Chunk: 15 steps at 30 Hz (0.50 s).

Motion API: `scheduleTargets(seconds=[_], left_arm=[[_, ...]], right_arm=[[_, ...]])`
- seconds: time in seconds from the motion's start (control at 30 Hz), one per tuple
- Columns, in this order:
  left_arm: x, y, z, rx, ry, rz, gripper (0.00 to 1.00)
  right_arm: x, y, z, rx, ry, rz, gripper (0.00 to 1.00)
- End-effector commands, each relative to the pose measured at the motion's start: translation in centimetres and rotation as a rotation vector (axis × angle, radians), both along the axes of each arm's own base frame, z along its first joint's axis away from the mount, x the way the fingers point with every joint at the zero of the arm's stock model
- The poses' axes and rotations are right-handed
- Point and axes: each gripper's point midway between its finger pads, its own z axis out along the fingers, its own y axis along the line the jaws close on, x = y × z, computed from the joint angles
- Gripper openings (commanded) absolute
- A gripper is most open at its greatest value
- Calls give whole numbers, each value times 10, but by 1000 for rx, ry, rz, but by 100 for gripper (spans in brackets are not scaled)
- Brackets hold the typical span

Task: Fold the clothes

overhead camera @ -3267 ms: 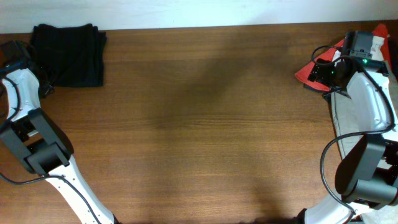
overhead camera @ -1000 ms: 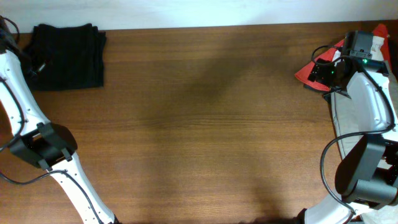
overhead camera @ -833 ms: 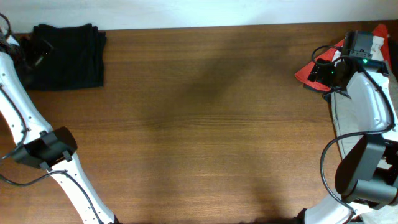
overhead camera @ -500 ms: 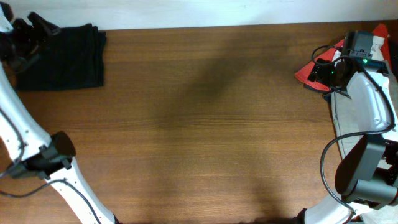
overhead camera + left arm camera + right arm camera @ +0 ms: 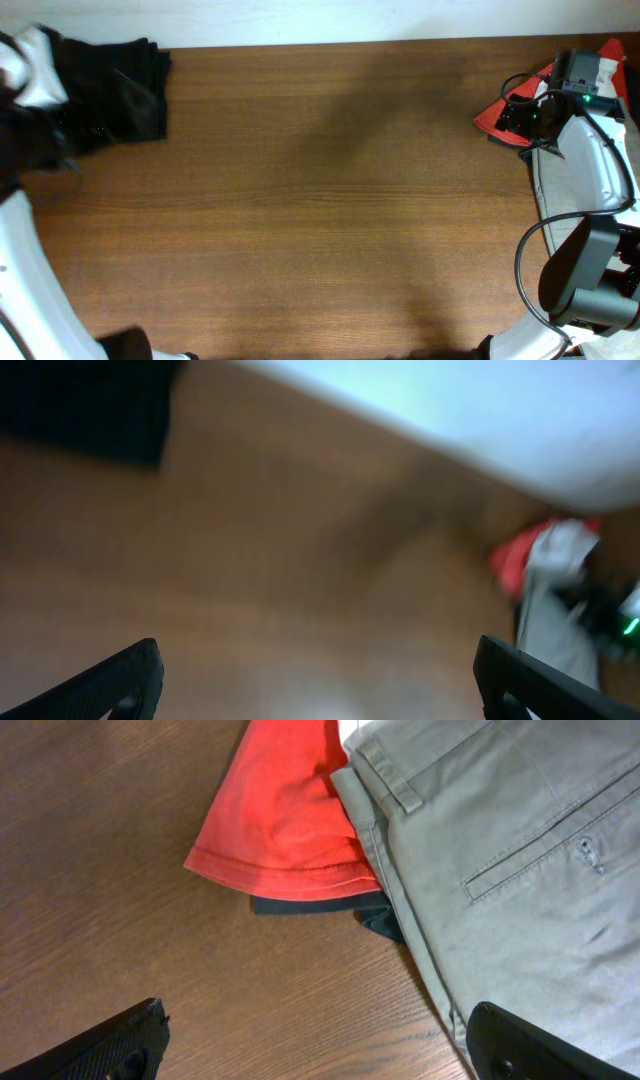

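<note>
Black folded garment sits squared off in the far left corner of the tabletop. I read it as finished and parked clear of the work area. Left arm is blurred beside it, and from overhead I can't tell how its hand stands. Unfolded pile is at the far right edge: red garment with khaki trousers running toward the near side. Right hand hangs over the red corner, likely staged for the next pick.

Left wrist view, heavy blur: left hand is spread wide with nothing between its fingers. It looks across the bare wood toward the pile, black garment up in the corner of the view.

Right wrist view, sharp: right hand is also spread wide and empty, with only its fingertips showing. Red garment lies flat, its hem toward the hand. Khaki trousers overlap its right edge, and a dark garment pokes out beneath both. The stack needs separating first. My guess is the red one goes first, since its corner is free.
</note>
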Motion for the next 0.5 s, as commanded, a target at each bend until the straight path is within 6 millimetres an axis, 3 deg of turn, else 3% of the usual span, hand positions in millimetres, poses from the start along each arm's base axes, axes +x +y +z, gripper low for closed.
scheduleTargets(seconds=[0.0,0.2,0.3,0.47], left_arm=[[-19,-15,-37,64,79,-44,99],[-43,-55,-109,3,200,-93,99],[-72,-74,-166,-39,379,-83,99],[-92,-75,-206,-31,521,-90,99]], right_arm=[[2,-4,5,-10,-14,-13,99],[2,-4,5,-10,-14,-13,99],[2,-4,5,-10,-15,-13,99],[2,-4,5,-10,-15,-13,99]])
